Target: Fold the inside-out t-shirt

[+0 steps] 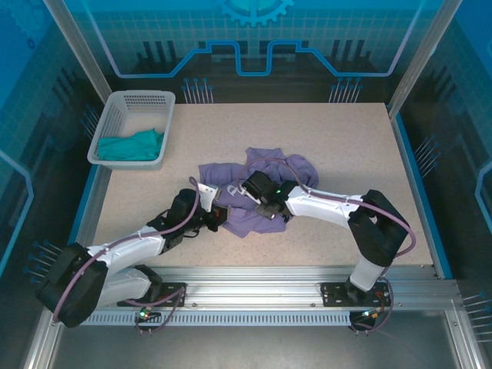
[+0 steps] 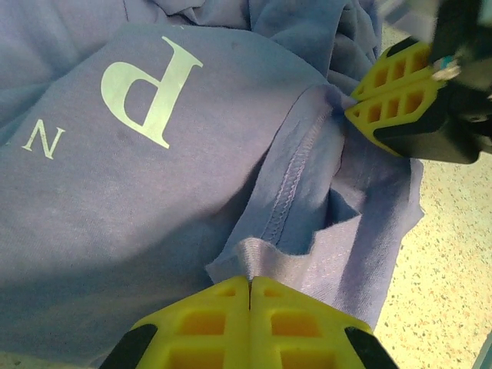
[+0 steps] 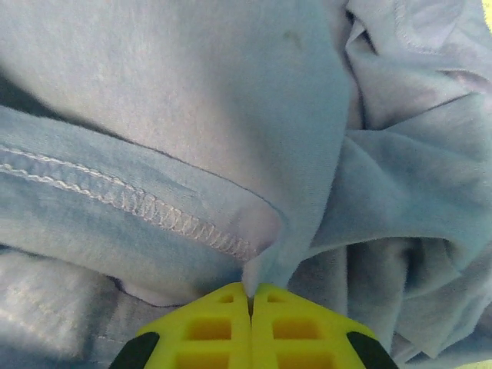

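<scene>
Nearest, left gripper (image 2: 250,280), yellow fingers (image 2: 207,319) pinched together on a stitched hem of the crumpled lavender-purple cloth t-shirt (image 1: 300,167) lying mid-table; just beyond, right gripper (image 3: 250,288) likewise clamped on a fold, possibly a sleeve edge; far left, white slotted plastic basket (image 1: 137,98) holding a teal-green garment (image 1: 132,146) on the speckled beige table (image 1: 354,138).

Overhead, you see the counter (image 1: 346,154) brightly, evenly lit; wrist views are close and soft, shadow crossing the t-shirt (image 2: 115,254) lower left.
</scene>
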`<state>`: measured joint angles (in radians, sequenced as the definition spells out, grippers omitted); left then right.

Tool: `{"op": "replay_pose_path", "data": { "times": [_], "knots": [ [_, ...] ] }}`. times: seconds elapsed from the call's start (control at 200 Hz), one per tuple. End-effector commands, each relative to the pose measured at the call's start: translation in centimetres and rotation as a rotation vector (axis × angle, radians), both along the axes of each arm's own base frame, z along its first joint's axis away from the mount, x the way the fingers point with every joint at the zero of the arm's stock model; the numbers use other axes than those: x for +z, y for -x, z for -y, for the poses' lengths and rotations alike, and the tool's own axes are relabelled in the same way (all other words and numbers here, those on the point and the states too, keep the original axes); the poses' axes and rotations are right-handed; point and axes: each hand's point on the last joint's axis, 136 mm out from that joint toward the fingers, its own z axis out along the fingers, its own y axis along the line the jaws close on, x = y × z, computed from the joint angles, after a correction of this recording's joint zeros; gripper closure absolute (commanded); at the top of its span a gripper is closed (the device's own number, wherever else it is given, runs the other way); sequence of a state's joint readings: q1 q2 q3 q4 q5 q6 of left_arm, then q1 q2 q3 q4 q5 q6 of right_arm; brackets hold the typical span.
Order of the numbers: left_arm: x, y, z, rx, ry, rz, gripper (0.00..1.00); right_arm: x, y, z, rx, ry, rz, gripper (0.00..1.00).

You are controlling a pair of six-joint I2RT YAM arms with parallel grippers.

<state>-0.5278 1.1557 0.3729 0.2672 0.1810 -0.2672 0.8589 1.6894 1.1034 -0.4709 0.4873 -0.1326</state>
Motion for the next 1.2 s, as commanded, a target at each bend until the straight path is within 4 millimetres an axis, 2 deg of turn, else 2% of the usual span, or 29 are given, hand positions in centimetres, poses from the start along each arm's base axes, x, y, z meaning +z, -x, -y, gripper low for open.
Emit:
{"op": "replay_pose_path", "data": {
  "times": [0.0,0.285,0.7,0.725,0.88,1.08,1.196],
  "knots": [
    [1.0,-0.4,0.1,0.001,0.01,0.026,1.0,3.2,0.5,-0.9,0.024,-0.13,0.015,1.0],
    [1.4,-0.6,0.2,0.0,0.014,0.04,1.0,7.4,1.9,-1.1,0.01,-0.601,-0.193,1.0],
    [2.3,-1.0,-0.4,0.04,0.105,0.051,1.0,12.0,1.3,1.0,-0.022,-1.181,-0.464,1.0],
    [2.5,-1.1,-0.4,0.04,0.118,0.05,1.0,11.2,1.6,1.1,-0.037,-1.198,-0.494,1.0],
    [2.9,-0.9,0.6,-0.004,0.161,0.041,1.0,11.0,1.3,0.2,-0.051,-1.305,-0.558,0.97],
    [4.3,-0.7,2.2,-0.082,0.245,0.051,1.0,7.0,-0.1,0.4,-0.233,-1.278,-0.576,0.91],
    [4.7,-0.5,2.9,-0.119,0.277,0.051,1.0,7.2,-0.3,-0.6,-0.203,-1.331,-0.587,0.91]
  ]
}}
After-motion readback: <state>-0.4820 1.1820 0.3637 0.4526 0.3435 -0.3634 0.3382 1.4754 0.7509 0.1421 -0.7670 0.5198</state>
